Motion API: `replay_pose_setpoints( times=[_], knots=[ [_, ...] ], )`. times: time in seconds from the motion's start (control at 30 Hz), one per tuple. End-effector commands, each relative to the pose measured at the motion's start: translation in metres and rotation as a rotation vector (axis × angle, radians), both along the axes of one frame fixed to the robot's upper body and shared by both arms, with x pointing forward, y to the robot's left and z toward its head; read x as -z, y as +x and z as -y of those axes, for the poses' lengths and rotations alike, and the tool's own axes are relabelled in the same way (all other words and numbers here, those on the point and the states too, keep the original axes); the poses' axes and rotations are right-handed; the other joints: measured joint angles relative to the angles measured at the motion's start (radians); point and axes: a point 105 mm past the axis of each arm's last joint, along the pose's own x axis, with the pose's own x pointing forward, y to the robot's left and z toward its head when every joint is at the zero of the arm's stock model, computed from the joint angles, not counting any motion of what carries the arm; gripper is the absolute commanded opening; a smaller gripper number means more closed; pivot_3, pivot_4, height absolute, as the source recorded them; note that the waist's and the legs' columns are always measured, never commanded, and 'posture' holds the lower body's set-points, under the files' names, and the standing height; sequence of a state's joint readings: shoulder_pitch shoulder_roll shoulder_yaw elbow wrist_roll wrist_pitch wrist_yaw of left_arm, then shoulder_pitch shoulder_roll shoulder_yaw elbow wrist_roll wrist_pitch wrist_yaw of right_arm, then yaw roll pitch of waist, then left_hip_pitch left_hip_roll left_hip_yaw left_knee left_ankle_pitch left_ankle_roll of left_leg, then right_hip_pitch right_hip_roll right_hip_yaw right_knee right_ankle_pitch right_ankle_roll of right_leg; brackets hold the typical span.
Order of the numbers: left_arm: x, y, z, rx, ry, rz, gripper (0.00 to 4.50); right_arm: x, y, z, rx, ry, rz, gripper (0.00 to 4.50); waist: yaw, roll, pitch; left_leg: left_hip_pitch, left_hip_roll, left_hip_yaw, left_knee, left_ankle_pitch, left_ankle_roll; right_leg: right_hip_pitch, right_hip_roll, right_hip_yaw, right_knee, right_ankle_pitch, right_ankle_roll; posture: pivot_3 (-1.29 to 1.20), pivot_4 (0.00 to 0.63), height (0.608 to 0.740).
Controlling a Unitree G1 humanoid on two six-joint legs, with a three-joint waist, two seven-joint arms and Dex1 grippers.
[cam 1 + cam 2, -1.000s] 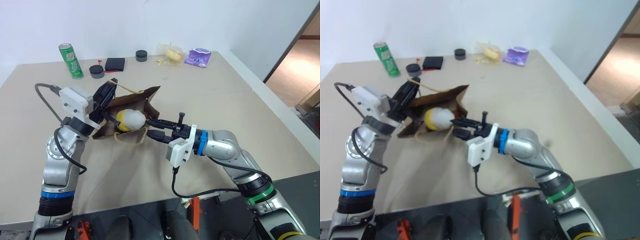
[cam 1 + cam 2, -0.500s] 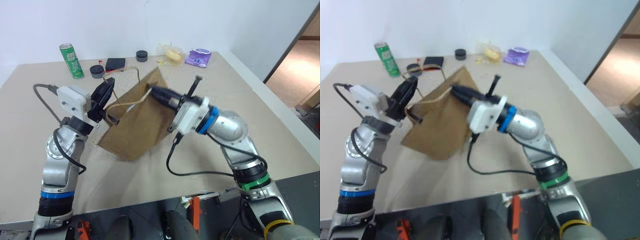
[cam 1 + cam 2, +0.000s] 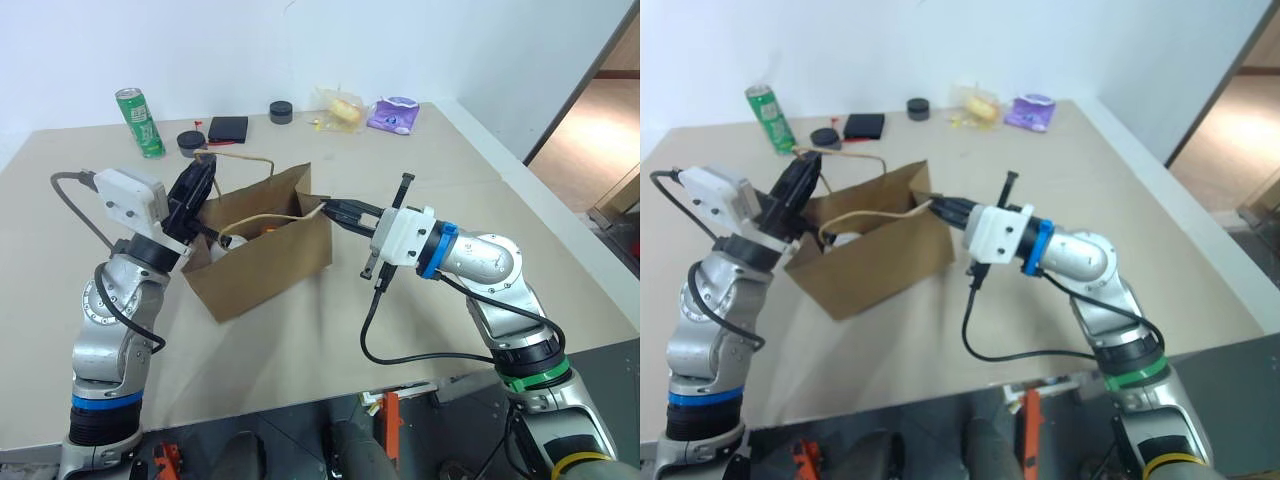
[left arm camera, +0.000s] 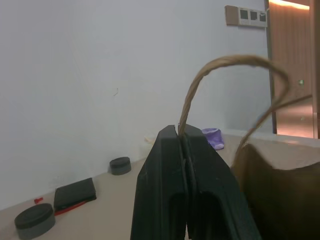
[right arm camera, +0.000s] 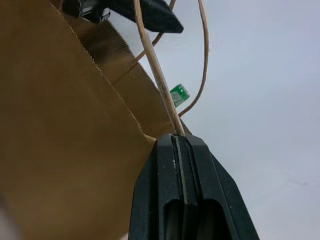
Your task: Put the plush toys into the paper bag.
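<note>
1. The bag [image 3: 262,268] stands mouth-up on the table [image 3: 420,170], between my two arms. White plush [image 3: 226,246] shows inside near the left wall. I cannot pick out the brown toy from here.
2. Left gripper [image 4: 183,137] is clamped shut on a cord handle [image 4: 200,85]; the cord rises from between the fingertips and loops over to the bag's rim.
3. Right gripper [image 5: 181,140] is likewise shut on the other handle [image 5: 150,60], at the bag's right corner. In the head view this cord [image 3: 262,217] runs slack across the mouth.
4. Step in hand, as I judge it: holding the bag upright by both handles so the contents stay settled.
5. To do it well: keep both pinches at equal height, so the mouth stays level and nothing tips out.
6. Keep the cords lightly taut. Pulling the hands apart could tear the paper where the cords attach.
7. Lower until the base sits flat before letting go of either cord.
8. Risk: a thin cord may slip through the fingers if a wrist rolls.
9. Can [image 3: 140,121], pucks and packets at the far edge are well apart; no interference.
</note>
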State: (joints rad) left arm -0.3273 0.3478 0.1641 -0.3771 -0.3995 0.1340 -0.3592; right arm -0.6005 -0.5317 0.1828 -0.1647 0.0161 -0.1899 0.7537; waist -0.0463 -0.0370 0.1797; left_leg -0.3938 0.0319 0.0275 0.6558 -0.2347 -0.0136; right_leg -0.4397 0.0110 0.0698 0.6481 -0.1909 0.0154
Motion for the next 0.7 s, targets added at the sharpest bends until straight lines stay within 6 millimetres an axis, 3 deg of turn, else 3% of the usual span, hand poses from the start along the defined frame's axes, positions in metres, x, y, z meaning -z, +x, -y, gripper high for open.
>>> replay_pose_setpoints(
  times=[0.03, 0.07, 0.1, 0.17, 0.27, 0.3, 0.33, 0.4, 0.53, 0.7],
  knots=[
    [-0.007, -0.005, 0.007, 0.049, -0.008, 0.013, 0.00, -0.012, -0.003, 0.002, 0.002, 0.010, 0.028, 0.06, 0.000, 0.000, 0.000, 0.000, 0.000, 0.000, 0.000, 0.000, 0.000, 0.000, 0.000, 0.000, 0.000, 0.000, 0.000, 0.00, 0.150, 0.740],
    [-0.004, -0.005, 0.008, 0.073, -0.020, -0.016, 0.00, -0.013, -0.003, 0.003, 0.001, 0.016, 0.021, 0.64, 0.000, 0.000, 0.000, 0.000, 0.000, 0.000, 0.000, 0.000, 0.000, 0.000, 0.000, 0.000, 0.000, 0.000, 0.000, 0.00, 0.150, 0.740],
    [-0.001, -0.004, 0.010, 0.096, -0.032, -0.045, 0.58, -0.012, -0.003, 0.004, 0.000, 0.017, 0.003, 0.94, 0.000, 0.000, 0.000, 0.000, 0.000, 0.000, 0.000, 0.000, 0.000, 0.000, 0.000, 0.000, 0.000, 0.000, 0.000, 0.00, 0.150, 0.740],
    [0.003, -0.005, 0.012, 0.137, -0.047, -0.088, 1.32, -0.013, -0.003, 0.005, 0.001, 0.030, -0.015, 1.84, 0.000, 0.000, 0.000, 0.000, 0.000, 0.000, 0.000, 0.000, 0.000, 0.000, 0.000, 0.000, 0.000, 0.000, 0.000, 0.00, 0.150, 0.740],
    [0.007, -0.009, 0.014, 0.189, -0.044, -0.134, 2.90, -0.014, -0.003, 0.007, -0.001, 0.065, -0.057, 3.40, 0.000, 0.000, 0.000, 0.000, 0.000, 0.000, 0.000, 0.000, 0.000, 0.000, 0.000, 0.000, 0.000, 0.000, 0.000, 0.00, 0.150, 0.740],
    [0.008, -0.010, 0.014, 0.207, -0.043, -0.153, 3.19, -0.015, -0.004, 0.008, -0.004, 0.079, -0.076, 3.74, 0.000, 0.000, 0.000, 0.000, 0.000, 0.000, 0.000, 0.000, 0.000, 0.000, 0.000, 0.000, 0.000, 0.000, 0.000, 0.00, 0.150, 0.740],
    [0.009, -0.011, 0.013, 0.223, -0.044, -0.174, 3.84, -0.017, -0.004, 0.009, -0.007, 0.108, -0.103, 4.32, 0.000, 0.000, 0.000, 0.000, 0.000, 0.000, 0.000, 0.000, 0.000, 0.000, 0.000, 0.000, 0.000, 0.000, 0.000, 0.00, 0.150, 0.740],
    [0.010, -0.012, 0.011, 0.255, -0.041, -0.213, 4.43, -0.023, -0.005, 0.015, -0.007, 0.178, -0.178, 4.50, 0.000, 0.000, 0.000, 0.000, 0.000, -0.001, 0.000, 0.000, 0.000, 0.000, 0.000, 0.000, 0.000, 0.000, 0.000, 0.00, 0.150, 0.740],
    [0.005, -0.012, 0.000, 0.293, -0.075, -0.285, 4.43, -0.024, -0.005, 0.029, -0.001, 0.279, -0.362, 4.50, 0.000, 0.000, 0.000, 0.000, 0.001, -0.001, 0.000, 0.000, 0.000, 0.000, 0.000, -0.001, 0.000, 0.000, 0.000, 0.00, 0.150, 0.740],
    [0.003, -0.018, -0.016, 0.362, -0.085, -0.375, 4.43, 0.005, -0.022, 0.027, -0.081, 0.307, -0.743, 4.50, 0.000, -0.001, 0.000, 0.000, 0.001, -0.001, 0.000, 0.000, 0.000, 0.000, 0.000, -0.001, 0.000, 0.000, 0.000, 0.00, 0.150, 0.740]
  ],
)
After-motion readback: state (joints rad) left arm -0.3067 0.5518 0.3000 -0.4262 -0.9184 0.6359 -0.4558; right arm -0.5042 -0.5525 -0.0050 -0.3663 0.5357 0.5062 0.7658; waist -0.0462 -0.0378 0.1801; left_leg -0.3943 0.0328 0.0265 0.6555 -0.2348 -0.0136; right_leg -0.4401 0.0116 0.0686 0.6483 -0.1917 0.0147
